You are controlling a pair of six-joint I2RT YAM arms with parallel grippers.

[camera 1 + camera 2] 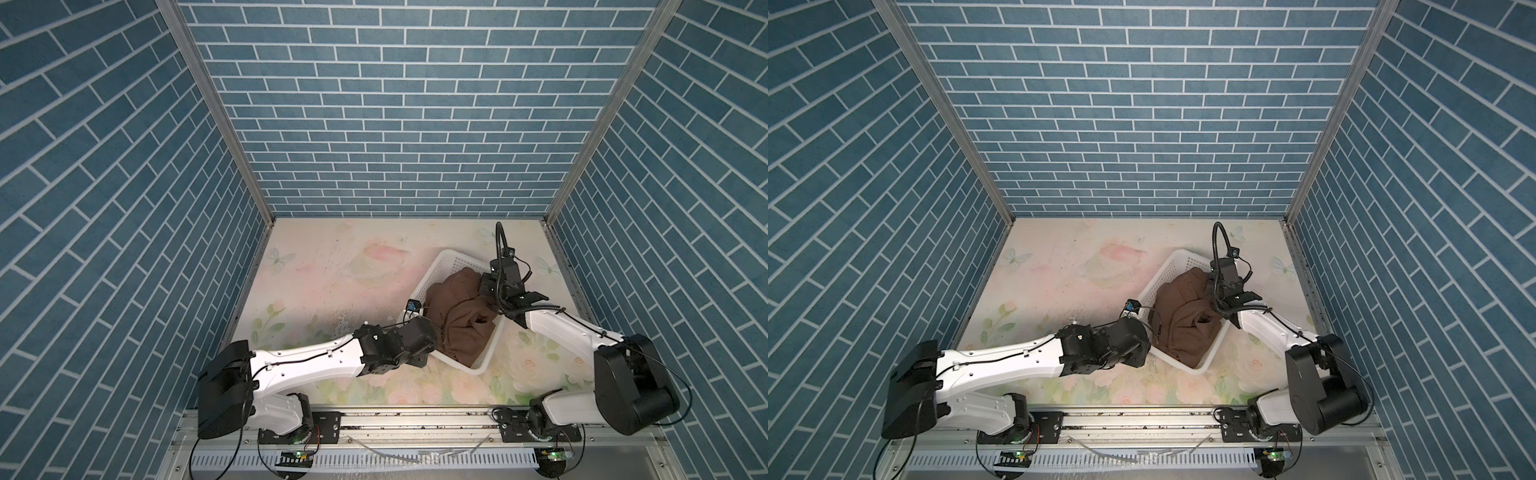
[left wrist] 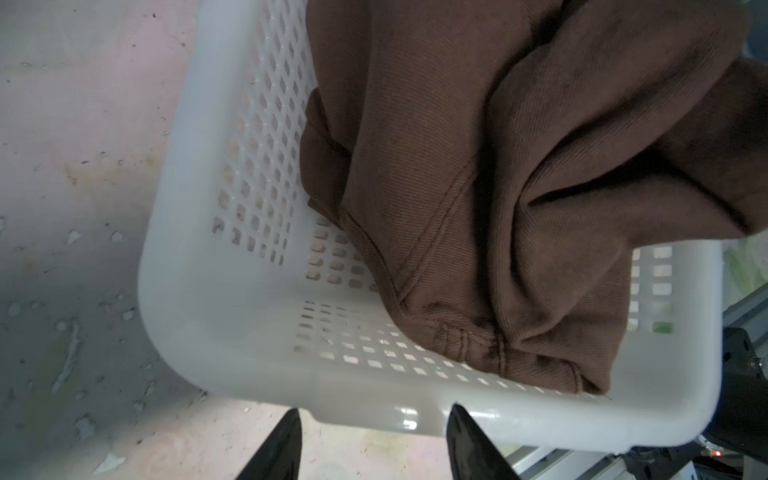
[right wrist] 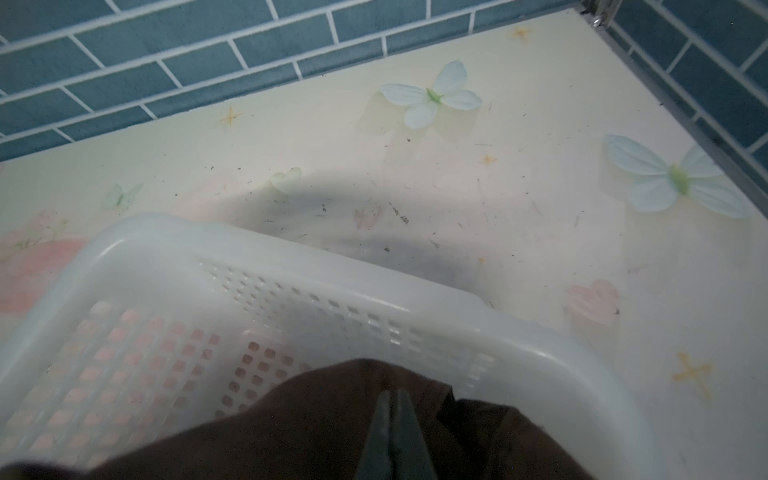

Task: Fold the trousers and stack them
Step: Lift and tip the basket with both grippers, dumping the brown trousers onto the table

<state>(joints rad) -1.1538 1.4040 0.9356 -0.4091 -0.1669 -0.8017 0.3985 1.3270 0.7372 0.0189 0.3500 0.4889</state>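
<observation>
right pincer: right gripper (image 3: 394, 394) clenched, tips above the cloth. It looks to be empty, just over the dark brown soft-cloth trousers (image 1: 457, 328). In both top views the cloth peaks toward it at the heap's 2 o'clock.
left pincer: left gripper (image 2: 374, 415) released and grasping nothing, jaws spread just outside the rim on the basket's 8 o'clock side.
trousers: crumpled heap inside the white perforated plastic basket (image 1: 441, 266), filling most of it; a seam and hem show in the left wrist view. Not yet folded.
basket: sits skewed on the pastel floral tabletop (image 1: 324, 291), at 3 o'clock of the table's middle.
step: judged as pulling the trousers out of the basket; task is early.
do it well: pinch a fold and raise it straight up until the cloth clears the rim. The left pincer should hold the rim down so the basket stays put. Then carry toward the bare table at 9 o'clock and spread flat.
risk: a small pinch may slip, or dragging cloth may tip the basket.
</observation>
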